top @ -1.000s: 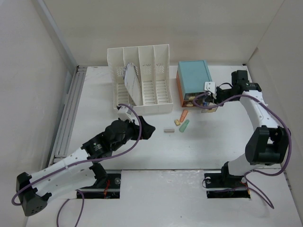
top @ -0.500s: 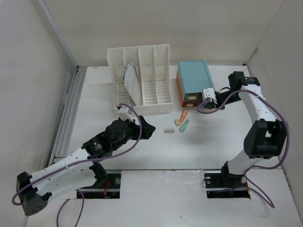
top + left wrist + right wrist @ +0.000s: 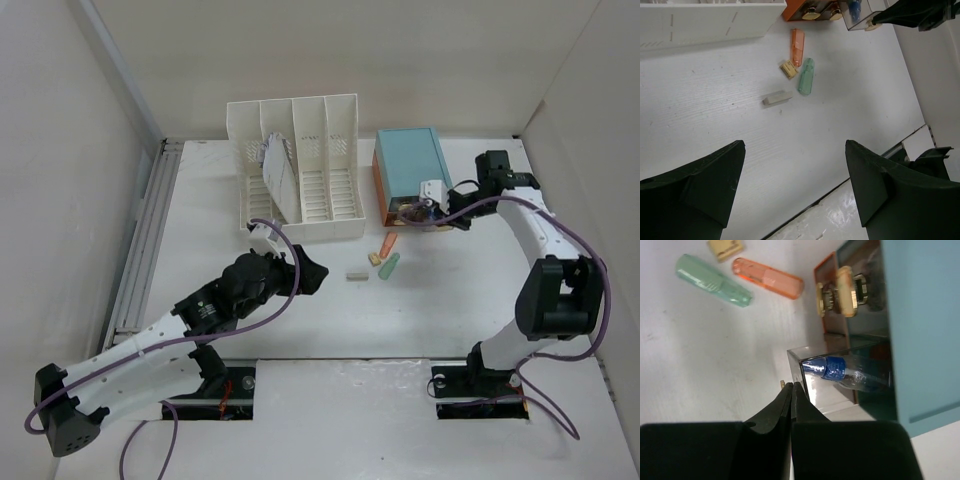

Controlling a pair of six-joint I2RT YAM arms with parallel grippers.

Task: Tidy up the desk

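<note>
The white desk [image 3: 450, 300] holds an orange marker [image 3: 388, 243], a green marker [image 3: 389, 266], a yellow eraser [image 3: 375, 258] and a grey eraser [image 3: 357, 274]. My right gripper [image 3: 791, 385] is shut, its tips pressed against the front of a clear drawer [image 3: 840, 390] that sticks partly out of the teal drawer box [image 3: 410, 165]. A blue-capped item [image 3: 827, 367] lies in that drawer. My left gripper [image 3: 795, 145] is open and empty, hovering over the desk short of the grey eraser [image 3: 777, 98].
A white slotted file rack [image 3: 300, 170] with papers in it stands at the back left. A grey rail [image 3: 145, 240] runs along the desk's left edge. The box's orange drawers show beige knobs [image 3: 845, 290]. White walls close in both sides.
My right gripper has moved down a little by the teal box, and the clear drawer still sticks partly out. The left arm has not moved.
</note>
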